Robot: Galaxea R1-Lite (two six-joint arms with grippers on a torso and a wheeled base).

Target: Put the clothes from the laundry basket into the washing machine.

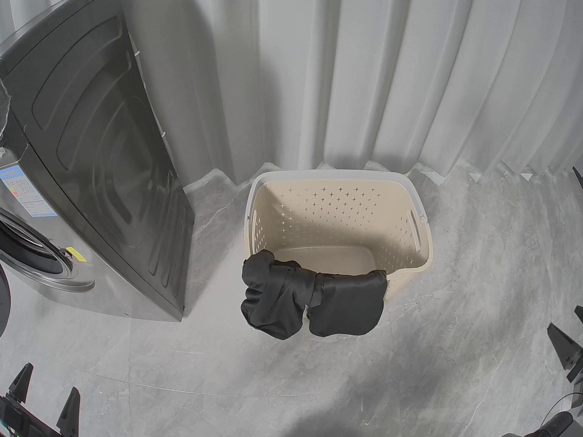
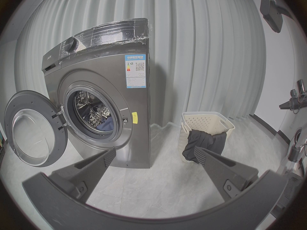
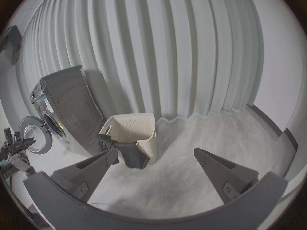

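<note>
Draped over rim of laundry basket [image 1: 340, 175]: dark clothes [image 1: 313, 301]. Beside basket: washing machine [image 2: 105, 106], door [image 2: 33, 128] open. Wide, empty: left gripper [image 2: 154, 150], right gripper [image 3: 155, 150].

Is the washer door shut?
No, the door stands wide open beside the washer, leaving the drum exposed.

A cream, perforated plastic laundry basket [image 1: 340, 213] with a white rim stands upright on the floor, near the dark grey front-loading washing machine [image 1: 97, 153]. A crumpled black garment [image 1: 313, 301] hangs over the basket's near rim, most of it drooping down the outside wall. The machine's round door [image 2: 33, 128] is swung wide open, baring the steel drum [image 2: 91, 111], where bluish cloth [image 2: 107, 125] lies low inside.
</note>
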